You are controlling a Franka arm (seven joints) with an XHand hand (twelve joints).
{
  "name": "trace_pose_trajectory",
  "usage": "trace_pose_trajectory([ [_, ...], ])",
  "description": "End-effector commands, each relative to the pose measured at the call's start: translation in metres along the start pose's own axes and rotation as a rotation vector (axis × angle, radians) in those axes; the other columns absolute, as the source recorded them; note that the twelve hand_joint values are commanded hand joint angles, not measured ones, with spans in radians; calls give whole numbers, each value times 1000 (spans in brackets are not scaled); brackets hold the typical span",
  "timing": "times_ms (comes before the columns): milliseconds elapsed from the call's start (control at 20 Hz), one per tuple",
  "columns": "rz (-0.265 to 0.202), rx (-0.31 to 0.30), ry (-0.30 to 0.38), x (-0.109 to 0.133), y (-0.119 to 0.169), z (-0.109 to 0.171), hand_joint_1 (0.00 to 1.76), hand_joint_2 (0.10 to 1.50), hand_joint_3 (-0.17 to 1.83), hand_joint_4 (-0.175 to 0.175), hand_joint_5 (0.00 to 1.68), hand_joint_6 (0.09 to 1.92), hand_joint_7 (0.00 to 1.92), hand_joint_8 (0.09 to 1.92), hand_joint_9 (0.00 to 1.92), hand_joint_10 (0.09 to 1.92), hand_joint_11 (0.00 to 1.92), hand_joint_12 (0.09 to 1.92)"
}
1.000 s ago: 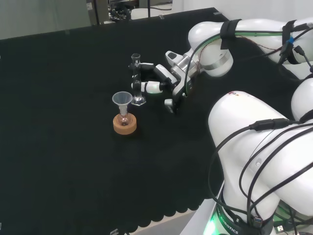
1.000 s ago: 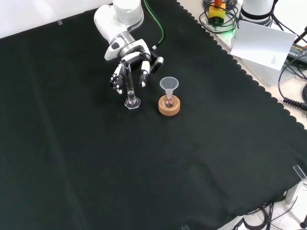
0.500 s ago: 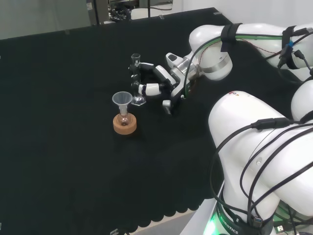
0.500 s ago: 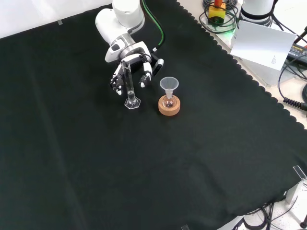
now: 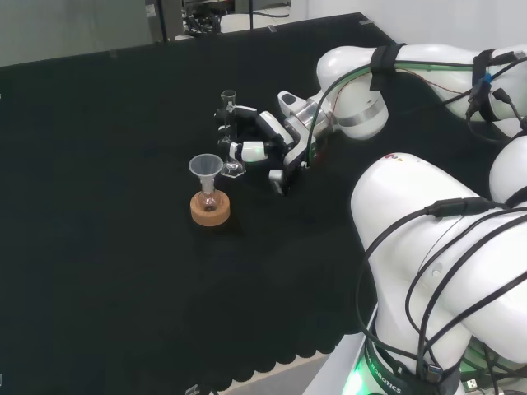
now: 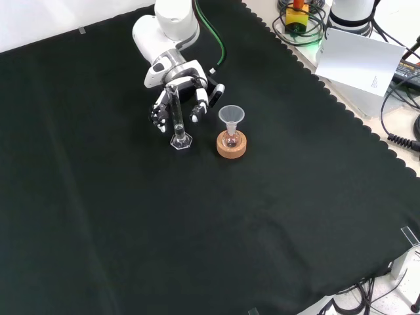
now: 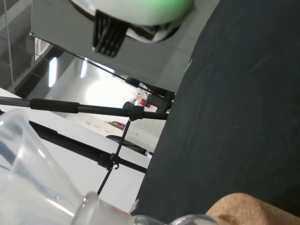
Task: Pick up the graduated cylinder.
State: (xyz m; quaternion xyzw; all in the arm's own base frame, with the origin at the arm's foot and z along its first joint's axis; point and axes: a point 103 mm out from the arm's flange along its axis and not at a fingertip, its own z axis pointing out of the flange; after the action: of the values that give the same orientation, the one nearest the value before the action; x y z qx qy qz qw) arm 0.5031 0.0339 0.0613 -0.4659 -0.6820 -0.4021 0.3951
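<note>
Robot hand (image 6: 176,93) cupped cylinder (image 6: 177,118), fingers half curled, grip not clearly closed; cylinder base on desk (image 6: 197,216); lift pending.

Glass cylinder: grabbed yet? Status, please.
Hand around cylinder, fingers curling. Cylinder upright on cloth, not lifted. Funnel close beside.

We are in a lab: a black cloth (image 6: 197,230) covers the bench, with a glass graduated cylinder (image 6: 177,121), a funnel (image 6: 231,117) and cables (image 6: 400,111) beside it.
</note>
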Motion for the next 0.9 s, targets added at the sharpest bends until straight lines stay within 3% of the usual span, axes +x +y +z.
trace_pose_trajectory([
  [50, 14, -19, 15, 1, 1, -1, 1117, 607, 739, -32, 599, 589, 491, 604, 774, 475, 507, 1246],
  [400, 22, -31, 2, 2, 1, -5, 1128, 684, 714, -32, 676, 650, 553, 612, 878, 441, 648, 1179],
  [900, 25, -29, -3, 1, 3, -1, 1158, 727, 705, -29, 700, 668, 586, 612, 914, 413, 698, 1150],
])
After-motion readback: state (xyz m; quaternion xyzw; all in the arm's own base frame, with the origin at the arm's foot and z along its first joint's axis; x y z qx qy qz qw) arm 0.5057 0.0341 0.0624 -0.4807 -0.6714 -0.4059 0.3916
